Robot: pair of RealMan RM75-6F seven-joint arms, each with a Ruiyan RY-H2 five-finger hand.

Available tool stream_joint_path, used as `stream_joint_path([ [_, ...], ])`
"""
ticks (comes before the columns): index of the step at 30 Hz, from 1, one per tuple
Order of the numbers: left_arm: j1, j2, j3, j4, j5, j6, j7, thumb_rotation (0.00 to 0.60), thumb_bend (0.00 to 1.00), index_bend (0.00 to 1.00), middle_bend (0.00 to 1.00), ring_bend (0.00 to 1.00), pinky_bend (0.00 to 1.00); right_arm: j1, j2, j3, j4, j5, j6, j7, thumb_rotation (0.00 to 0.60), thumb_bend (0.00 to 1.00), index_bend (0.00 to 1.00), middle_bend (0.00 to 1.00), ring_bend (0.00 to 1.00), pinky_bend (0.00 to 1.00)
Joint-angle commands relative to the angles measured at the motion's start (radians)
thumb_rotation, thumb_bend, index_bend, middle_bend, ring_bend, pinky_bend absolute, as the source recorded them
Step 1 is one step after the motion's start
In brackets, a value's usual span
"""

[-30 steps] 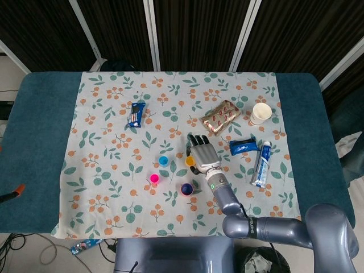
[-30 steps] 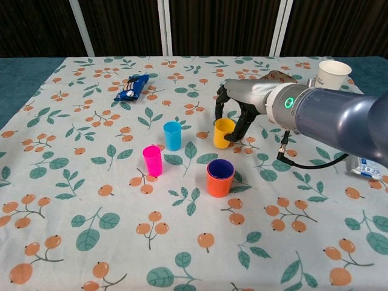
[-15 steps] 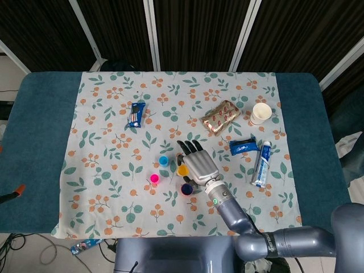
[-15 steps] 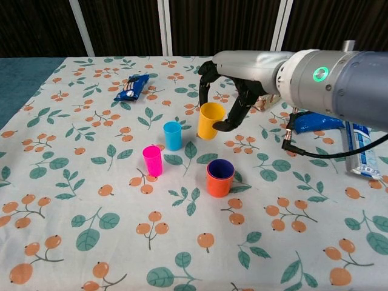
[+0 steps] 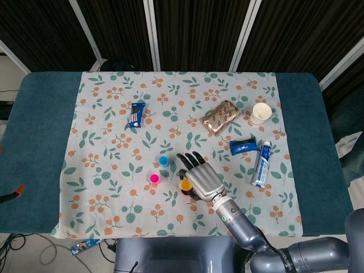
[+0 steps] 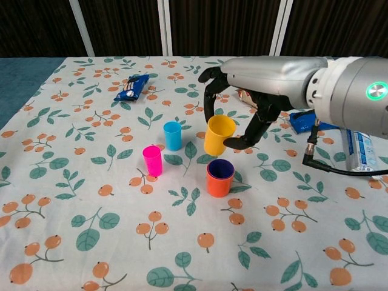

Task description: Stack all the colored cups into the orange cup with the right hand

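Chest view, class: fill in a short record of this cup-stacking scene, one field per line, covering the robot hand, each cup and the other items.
right robot hand: holds the yellow cup in the air, above and just behind the orange cup
orange cup: upright on the cloth, a purple cup nested inside
blue cup: upright, loose
pink cup: upright, loose
other items: blue snack packet, white paper cup, toothpaste tube
left robot hand: not in view
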Motion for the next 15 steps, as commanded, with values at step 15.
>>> stream_joint_path([
  [15,0.001,-0.001,0.002,-0.002,0.002,0.002,0.004,0.600,0.12,0.05,0.00,0.00,0.00,-0.033,-0.014,-0.050,0.046,-0.040,-0.026,0.042,0.600,0.40,0.46,0.00,0.01,0.05],
])
